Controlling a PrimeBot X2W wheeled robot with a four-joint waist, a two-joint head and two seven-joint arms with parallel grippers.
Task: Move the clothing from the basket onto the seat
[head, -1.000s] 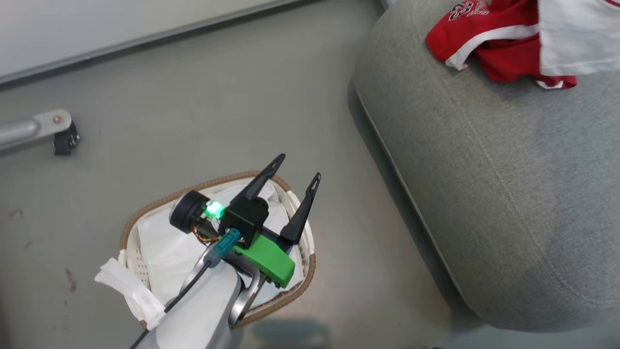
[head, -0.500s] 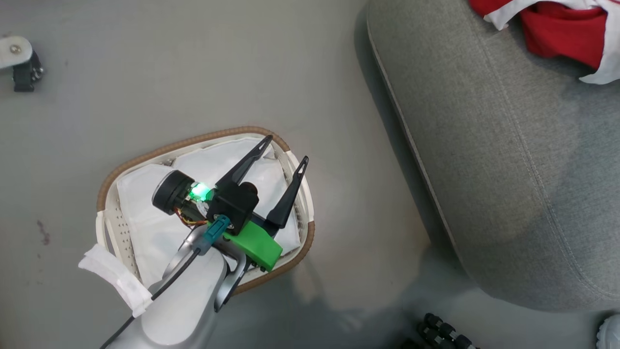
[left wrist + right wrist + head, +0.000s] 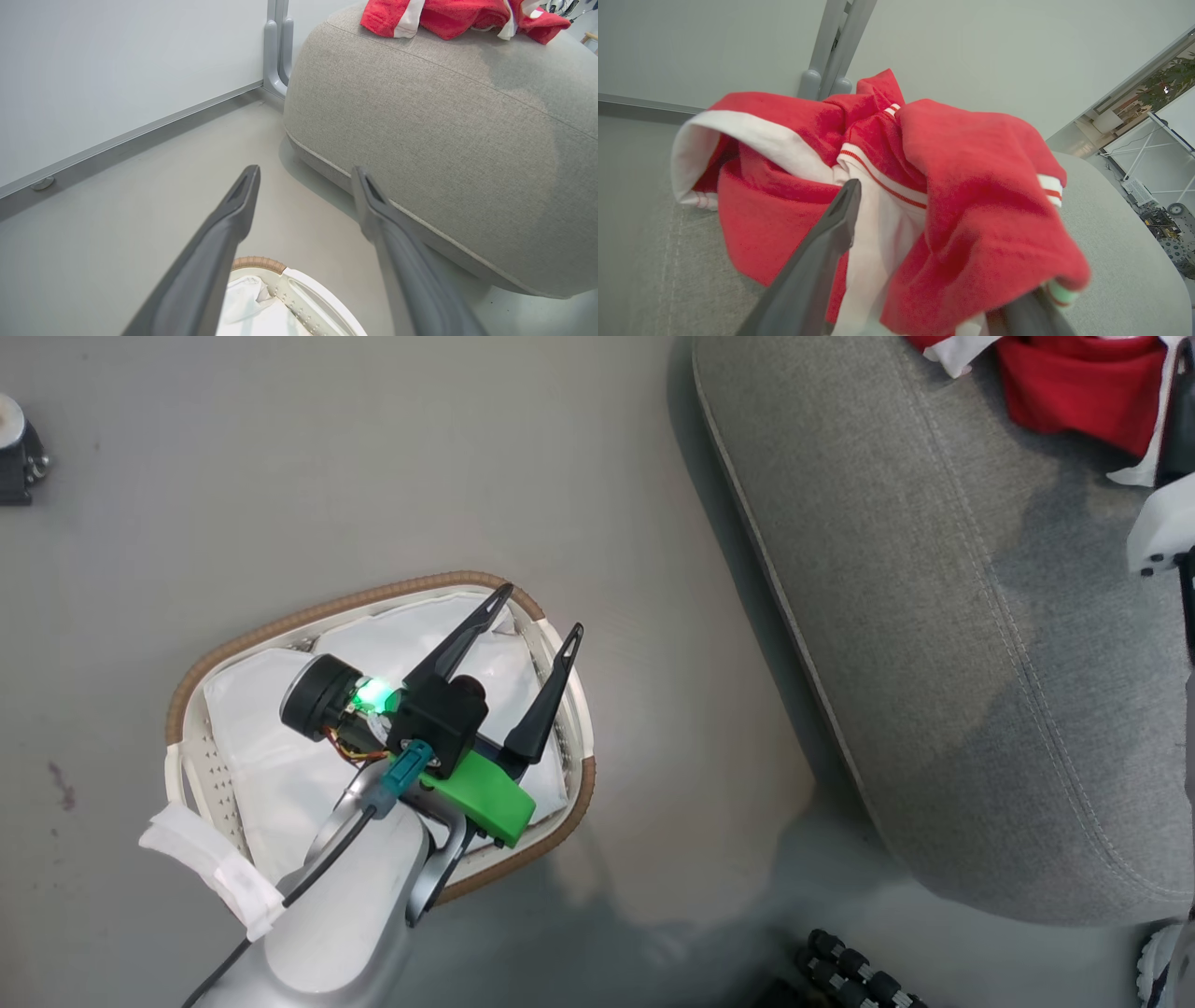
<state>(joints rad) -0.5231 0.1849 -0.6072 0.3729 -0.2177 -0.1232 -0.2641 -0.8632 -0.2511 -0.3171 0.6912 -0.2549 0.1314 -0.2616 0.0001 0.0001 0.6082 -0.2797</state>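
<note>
**Head view.** Left end effector (image 3: 541,609) spread wide above the basket (image 3: 308,620), holding nothing. Bare floor (image 3: 672,709) separates the basket rim from the seat (image 3: 934,663) edge at 3 o'clock. Clothing (image 3: 1074,383) lies on the seat at 1 o'clock. Right end effector (image 3: 903,186) has its fingers apart, with the cloth draped between them.

No writing, number, label or sign can be read in any view. The clothing (image 3: 971,186) shows plain red cloth with white stripes and trim where its folds face the cameras. The basket (image 3: 373,600) and the seat (image 3: 934,663) bear no legible mark.
</note>
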